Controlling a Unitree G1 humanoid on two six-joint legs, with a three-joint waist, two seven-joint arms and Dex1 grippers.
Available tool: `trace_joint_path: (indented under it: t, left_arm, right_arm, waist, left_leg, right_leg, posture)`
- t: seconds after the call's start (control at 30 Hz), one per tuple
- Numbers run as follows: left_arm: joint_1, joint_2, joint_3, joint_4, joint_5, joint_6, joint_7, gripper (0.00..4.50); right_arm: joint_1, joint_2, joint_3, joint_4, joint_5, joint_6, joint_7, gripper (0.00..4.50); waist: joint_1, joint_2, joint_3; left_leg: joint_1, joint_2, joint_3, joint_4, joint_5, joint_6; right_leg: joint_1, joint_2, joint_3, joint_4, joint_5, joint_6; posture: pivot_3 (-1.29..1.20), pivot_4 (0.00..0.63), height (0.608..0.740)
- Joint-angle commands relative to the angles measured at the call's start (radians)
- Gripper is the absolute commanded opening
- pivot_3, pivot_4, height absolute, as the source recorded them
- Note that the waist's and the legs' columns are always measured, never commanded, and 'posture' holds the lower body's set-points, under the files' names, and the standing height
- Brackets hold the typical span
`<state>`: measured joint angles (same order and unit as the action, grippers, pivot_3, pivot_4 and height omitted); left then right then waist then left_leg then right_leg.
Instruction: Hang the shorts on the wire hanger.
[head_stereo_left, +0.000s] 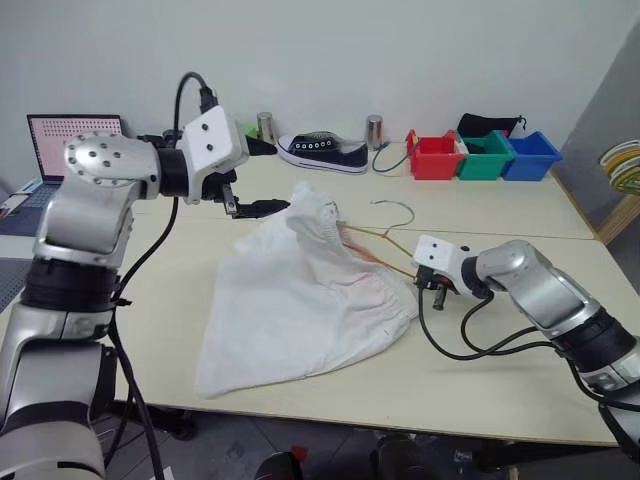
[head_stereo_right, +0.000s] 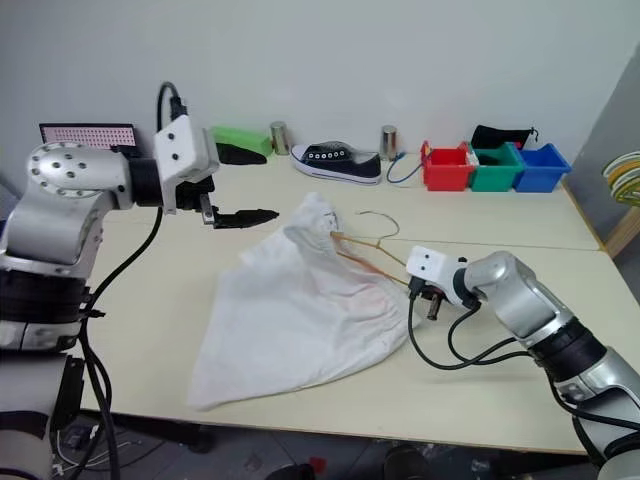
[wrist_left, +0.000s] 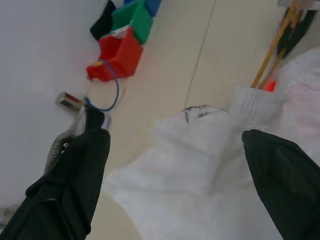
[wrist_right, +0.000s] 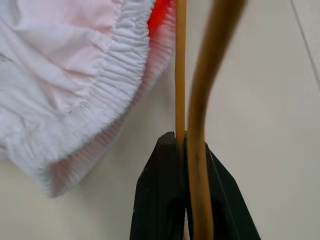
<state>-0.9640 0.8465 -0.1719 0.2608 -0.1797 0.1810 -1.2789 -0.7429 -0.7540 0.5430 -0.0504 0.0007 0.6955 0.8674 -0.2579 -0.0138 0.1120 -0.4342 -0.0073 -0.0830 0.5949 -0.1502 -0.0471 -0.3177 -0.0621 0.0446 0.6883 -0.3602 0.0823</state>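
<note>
White shorts (head_stereo_left: 300, 300) lie mid-table with the wire hanger (head_stereo_left: 385, 232) partly inside. The right gripper (wrist_right: 184, 150) is clamped on its wire; the left gripper (head_stereo_left: 258, 207) hovers, jaws apart. The pale table (head_stereo_left: 500, 370) meets a white wall; sneaker (head_stereo_left: 322, 151) and bins (head_stereo_left: 482, 157) behind.

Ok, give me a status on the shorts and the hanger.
Done: the wire hanger is already partly inside the shorts, its hook poking out past the bunched waistband. In hand: the right gripper is shut on the hanger's wire, while the left gripper is open beside the raised top of the shorts, not gripping them. Left: most of the shorts lie on the table, so they aren't hanging yet.
</note>
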Motion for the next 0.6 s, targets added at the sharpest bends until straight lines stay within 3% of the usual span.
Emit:
trace_joint_path:
  t: [0.03,0.47,0.6]
  left_arm:
    - [-0.031,-0.007,-0.043,0.027,0.021,-0.050,-0.111,4.46]
    - [-0.037,-0.098,-0.112,0.234,0.211,-0.337,-0.075,4.46]
    - [-0.039,-0.110,-0.108,0.257,0.236,-0.359,-0.075,3.75]
  right_arm:
    - [-0.060,0.025,-0.024,-0.080,-0.050,0.027,-0.009,0.00]
    - [-0.077,0.071,-0.027,-0.239,-0.109,0.106,0.025,0.00]
    - [-0.086,0.076,-0.024,-0.270,-0.123,0.125,0.029,0.00]
  waist:
    - [-0.011,0.000,0.000]
    - [-0.056,0.000,-0.001]
    - [-0.070,-0.001,-0.002]
  left_leg:
    - [0.000,0.000,0.000,0.000,0.000,0.000]
    - [0.001,-0.001,-0.011,0.002,0.007,-0.005]
    - [0.001,-0.001,-0.013,0.002,0.007,-0.005]
  right_leg:
    - [0.000,0.000,0.000,0.001,0.000,0.000]
    - [-0.001,0.001,-0.002,0.010,-0.001,0.002]
    - [-0.001,0.001,-0.003,0.011,-0.001,0.002]
  posture:
    - [-0.26,0.008,0.740]
    - [-0.29,0.000,0.740]
    - [-0.29,0.000,0.740]
